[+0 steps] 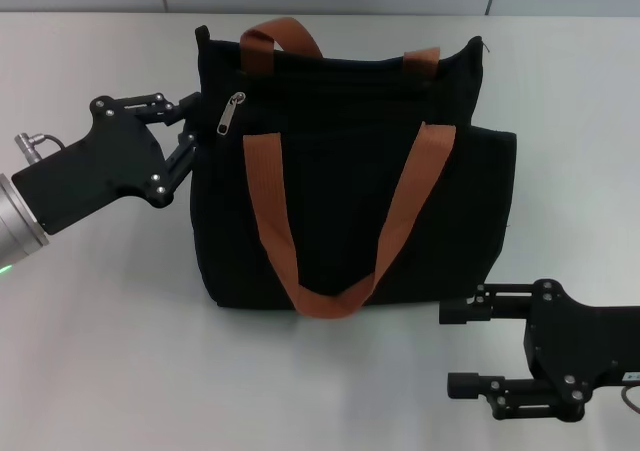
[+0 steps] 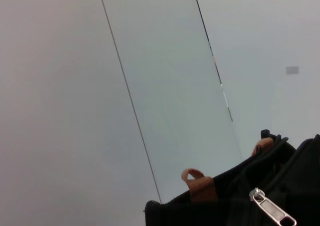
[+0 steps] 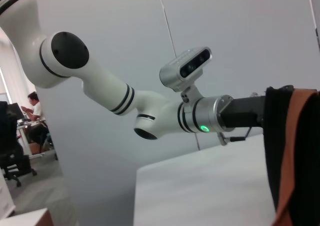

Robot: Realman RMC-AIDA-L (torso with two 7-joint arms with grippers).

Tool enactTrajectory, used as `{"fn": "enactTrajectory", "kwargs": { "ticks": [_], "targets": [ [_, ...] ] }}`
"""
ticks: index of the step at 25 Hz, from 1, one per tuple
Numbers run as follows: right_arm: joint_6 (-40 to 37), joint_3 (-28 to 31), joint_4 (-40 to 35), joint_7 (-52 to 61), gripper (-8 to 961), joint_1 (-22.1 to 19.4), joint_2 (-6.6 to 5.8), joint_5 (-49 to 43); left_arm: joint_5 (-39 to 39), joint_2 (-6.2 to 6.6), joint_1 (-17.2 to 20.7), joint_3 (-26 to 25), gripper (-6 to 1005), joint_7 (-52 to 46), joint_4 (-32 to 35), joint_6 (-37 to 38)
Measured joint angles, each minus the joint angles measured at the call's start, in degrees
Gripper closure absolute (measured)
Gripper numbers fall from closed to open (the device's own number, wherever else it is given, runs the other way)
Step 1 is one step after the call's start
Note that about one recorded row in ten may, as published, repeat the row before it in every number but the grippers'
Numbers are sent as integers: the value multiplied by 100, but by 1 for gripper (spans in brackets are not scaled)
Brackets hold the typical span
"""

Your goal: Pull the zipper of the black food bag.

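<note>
The black food bag [image 1: 340, 201] stands upright at the middle of the table, with two orange-brown strap handles [image 1: 330, 291]. Its silver zipper [image 1: 230, 113] hangs free at the left end of the zip line on the upper front. My left gripper [image 1: 192, 121] is at the bag's upper left edge, just left of the pull tab and against the fabric. The left wrist view shows the pull tab [image 2: 272, 211] close by on the bag [image 2: 300, 176]. My right gripper [image 1: 460, 348] is open and empty, low on the table right of the bag's front corner.
The white table [image 1: 100, 351] extends left of and in front of the bag. A grey panelled wall runs behind it. The right wrist view shows the bag's side [image 3: 277, 151], my left arm [image 3: 150, 110] and a seated person [image 3: 32, 110] far off.
</note>
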Motion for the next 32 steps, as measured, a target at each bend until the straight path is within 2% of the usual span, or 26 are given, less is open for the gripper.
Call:
{"fn": "enactTrajectory", "kwargs": {
  "ticks": [4,7,9,13,14,15,18,19,20,23,24,25,28,32],
  "targets": [
    [-743,46,1,172,320,11,0,500,-34,13,8,-17,743,11,9,127],
    [-1241,45,1,707,321,26,-12,1389,-35,15,11,-28,852,23,29,173],
    [-1234,42,-12,1437,322,98,-19,2096,-41,-3,28,-44,925,116,64,223],
    [-907,35,-41,2822,323,469,-76,2790,-71,-40,58,-84,961,323,65,271],
    [-748,30,-47,3338,323,730,-129,2834,-76,-44,61,-99,970,345,56,280],
    [-748,30,-47,3338,324,730,-129,2834,-93,-52,63,-120,970,396,33,314],
    [-404,-49,-73,4051,325,1167,-214,2810,-181,-56,77,-129,970,540,-8,404],
    [-111,-210,-105,4531,325,1435,-263,2767,-233,-57,92,-130,970,598,-14,450],
    [-111,-210,-105,4531,326,1435,-263,2767,-233,-57,92,-130,970,598,-14,450],
    [310,-659,-339,5227,327,1739,-304,2737,-270,-58,97,-132,970,620,-16,470],
    [649,-1078,-589,5788,327,1896,-307,2718,-275,-58,98,-132,970,621,-15,473],
    [649,-1078,-589,5788,328,1896,-307,2718,-279,-58,101,-132,970,622,-9,478],
    [1154,-1717,-843,6503,329,2107,-321,2667,-287,-58,109,-132,969,683,-2,485],
    [1532,-2127,-928,7129,330,2429,-341,2341,-295,-61,118,-132,969,789,-14,498]
  ]
}}
